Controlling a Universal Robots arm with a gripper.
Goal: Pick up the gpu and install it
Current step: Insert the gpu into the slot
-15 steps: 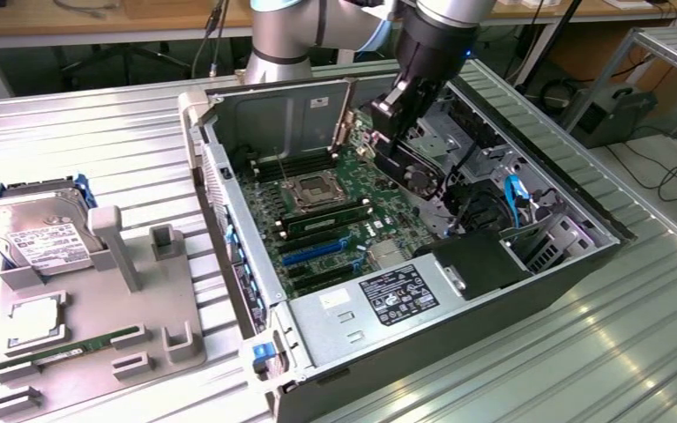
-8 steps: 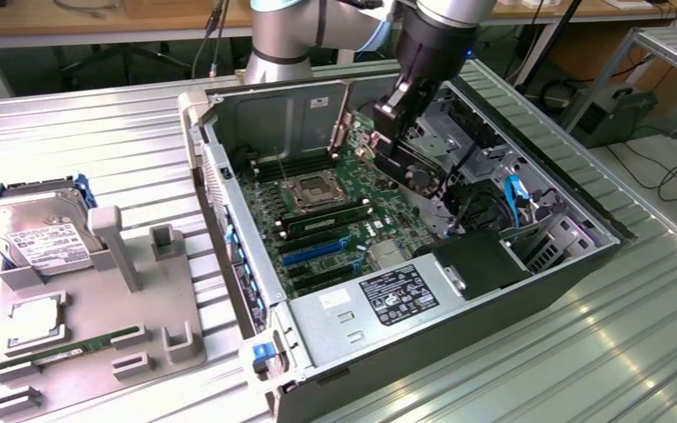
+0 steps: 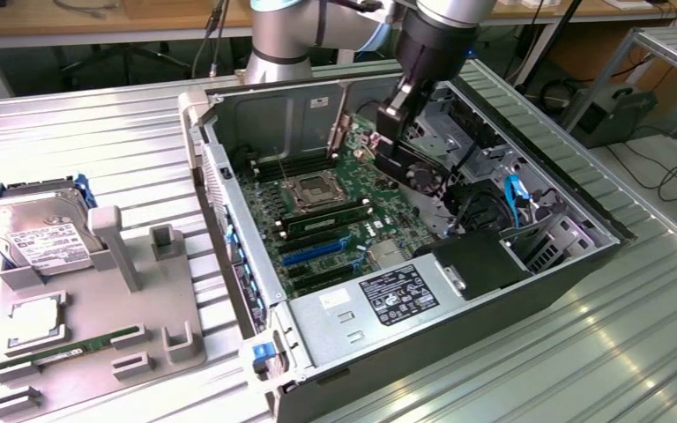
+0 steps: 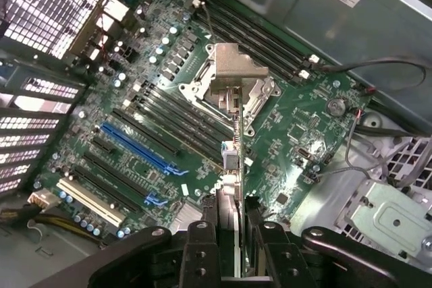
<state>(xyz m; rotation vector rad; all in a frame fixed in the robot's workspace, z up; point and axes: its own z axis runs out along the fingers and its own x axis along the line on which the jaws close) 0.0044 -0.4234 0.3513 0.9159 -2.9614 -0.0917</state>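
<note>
Table (image 3: 103, 141) first, with the open computer case (image 3: 492, 352) in the middle of it and the motherboard (image 3: 368, 176) flat on the case floor. In the exterior view the parts tray (image 3: 103, 295) is at 8 o'clock and the hard drive (image 3: 39, 229) at 9. The memory stick (image 3: 68, 348) is lying on the tray.

The gpu (image 4: 233, 133) is in my grip. My gripper (image 4: 235, 208) is clenched on its near end, inside the case and above the board.

The wrist view has the card edge-on. Its long axis runs straight out from my fingers over the board, and the silver bracket (image 4: 233, 72) is at the far end, pointing away from me.

The blue slots (image 3: 315, 254) lie toward 7 o'clock from my gripper in the exterior view, with their long axis running 8 to 2. My read is that the card is off to one side of them and not seated. Its line doesn't match theirs.
</note>
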